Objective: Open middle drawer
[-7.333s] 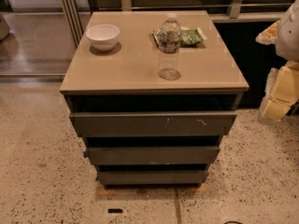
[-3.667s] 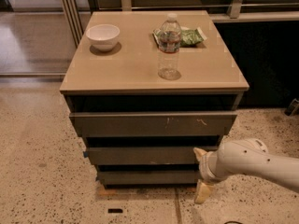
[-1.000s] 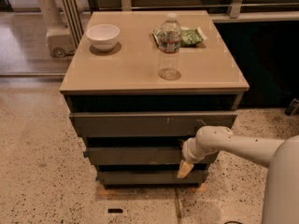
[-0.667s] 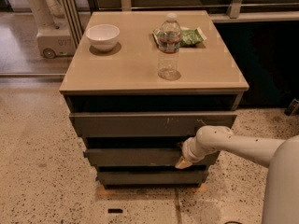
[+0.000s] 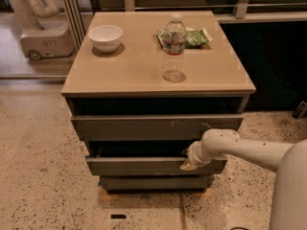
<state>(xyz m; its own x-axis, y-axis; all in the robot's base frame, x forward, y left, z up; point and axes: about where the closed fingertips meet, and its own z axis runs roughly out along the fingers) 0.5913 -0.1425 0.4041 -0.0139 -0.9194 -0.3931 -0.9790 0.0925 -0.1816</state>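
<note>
Where the rounded white arm (image 5: 249,147) ends, jaws touch the flat middle drawer (image 5: 144,166).

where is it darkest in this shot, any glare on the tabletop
Camera view: darkest in the recesses above the top drawer and the middle drawer, where the hand meets its upper edge; the tabletop shows soft sheen; the bowl casts a faint shadow.

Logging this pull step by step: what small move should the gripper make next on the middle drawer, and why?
Probably a short straight pull outward. The gripper sits at the top edge of the middle drawer, right of centre, and that front seems hardly out past the lowest drawer yet.
</note>
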